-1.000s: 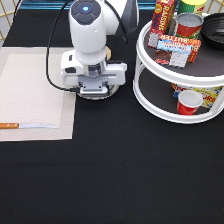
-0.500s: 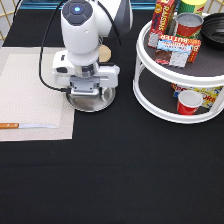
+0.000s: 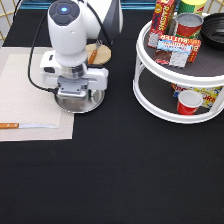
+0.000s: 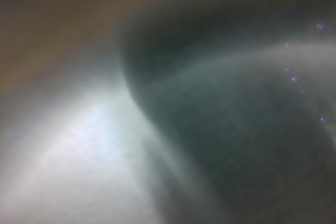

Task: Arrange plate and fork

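A black tabletop [image 3: 125, 170] fills the exterior view; one pale woven placemat [image 3: 25, 95] lies on it at the exterior view's left; one white two-tier turntable rack [image 3: 150, 95] stands at the exterior view's right. On the placemat's lower edge lies one wooden-handled knife [image 3: 27, 125], blade pointing toward the exterior view's right. The rack's upper tier carries several cans and boxes, among them one open silver can [image 3: 189, 24] and one flat red-and-white box [image 3: 175, 47]; the lower tier holds one red cup [image 3: 189, 102] standing in front of a printed package.

One robot arm reaches in from the exterior view's top; its gripper [image 3: 74, 97] is set low over one silver plate [image 3: 95, 102], which sits on the black cloth just beside the placemat's right edge, part of its rim overlapping that edge; only the plate's front rim and right side show beneath the hand. The hand's body hides the fingers, so whether the jaws are spread or closed on the plate cannot be told; the hand sits right at the plate, and contact cannot be judged either.

Behind the arm, near the exterior view's top, lies one round light-wood coaster [image 3: 103, 55]; an orange-brown wooden handle, seemingly the fork [image 3: 93, 54], rests across it, its tines hidden by the arm.

The wrist view shows only a grey metallic sheen with one dark curved edge, too close to identify.
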